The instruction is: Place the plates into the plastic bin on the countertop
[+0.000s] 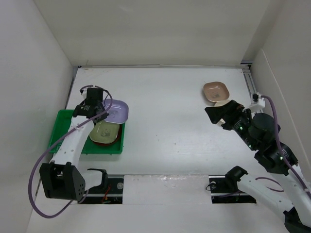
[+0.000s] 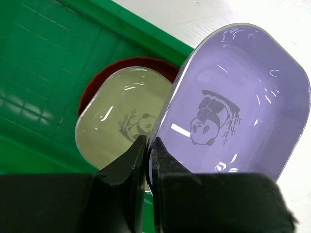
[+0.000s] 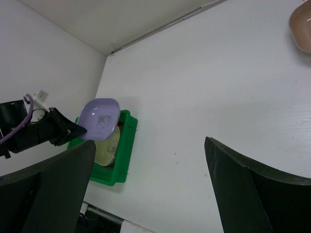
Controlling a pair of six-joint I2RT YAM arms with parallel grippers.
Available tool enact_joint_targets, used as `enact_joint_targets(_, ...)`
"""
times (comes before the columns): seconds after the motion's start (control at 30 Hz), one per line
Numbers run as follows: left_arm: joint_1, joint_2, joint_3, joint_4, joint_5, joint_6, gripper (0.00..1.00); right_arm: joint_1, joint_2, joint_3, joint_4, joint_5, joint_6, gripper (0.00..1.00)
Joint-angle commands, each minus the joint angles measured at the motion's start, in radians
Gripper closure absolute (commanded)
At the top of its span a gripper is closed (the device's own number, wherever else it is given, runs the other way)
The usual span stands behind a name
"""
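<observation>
Left gripper is pinching only the thin rim of the glossy rounded-square lavender plate, holding it tilted just ahead of its fingertips over the pale green plate and the wall of the smooth green plastic bin, risking a slip onto the white countertop, while the right gripper is hanging with jaws apart, empty.

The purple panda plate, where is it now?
In the top view's left side, the purple plate is pinched by its rim in the left gripper, over the far right corner of the green bin, above the pale green plate.
</observation>
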Motion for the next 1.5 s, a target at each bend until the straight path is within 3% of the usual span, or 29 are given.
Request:
enact_joint_targets(0.0,0.0,-0.059,0.044,-0.037,-0.06,0.053,1.0,-0.003,-0.009,-0.008,0.083,-0.064,-0.042,0.0)
enact_joint_targets(0.13,0.009,-0.102,0.075,-0.108,-0.107,0.0,1.0,-0.003,-0.027,-0.008,0.094,-0.116,-0.051,0.0)
enact_joint_targets(0.27,0.009,-0.141,0.095,-0.179,-0.037,-0.065,1.0,-0.003,-0.036,-0.017,0.114,-0.144,-0.06,0.0)
enact_joint_targets(0.47,0.009,-0.177,0.079,-0.306,-0.173,-0.24,0.99,-0.003,-0.059,0.001,0.105,-0.212,-0.069,0.0)
enact_joint_targets(0.6,0.018,-0.134,0.015,-0.363,-0.068,-0.332,1.0,-0.003,-0.096,0.001,0.105,-0.239,-0.069,0.0)
enact_joint_targets(0.77,0.018,-0.343,-0.158,-0.26,0.02,-0.575,1.0,0.019,-0.118,-0.009,0.123,-0.239,-0.069,0.0)
enact_joint_targets(1.0,0.018,-0.503,-0.235,-0.28,-0.112,-0.91,1.0,0.063,-0.118,-0.009,0.123,-0.23,-0.078,0.0)
enact_joint_targets(1.2,0.018,-0.475,-0.315,-0.233,-0.146,-1.096,1.0,0.063,-0.118,-0.009,0.114,-0.23,-0.078,0.0)
enact_joint_targets(1.47,0.018,-0.353,-0.271,-0.269,-0.193,-1.199,1.0,0.063,-0.118,-0.019,0.114,-0.221,-0.078,0.0)
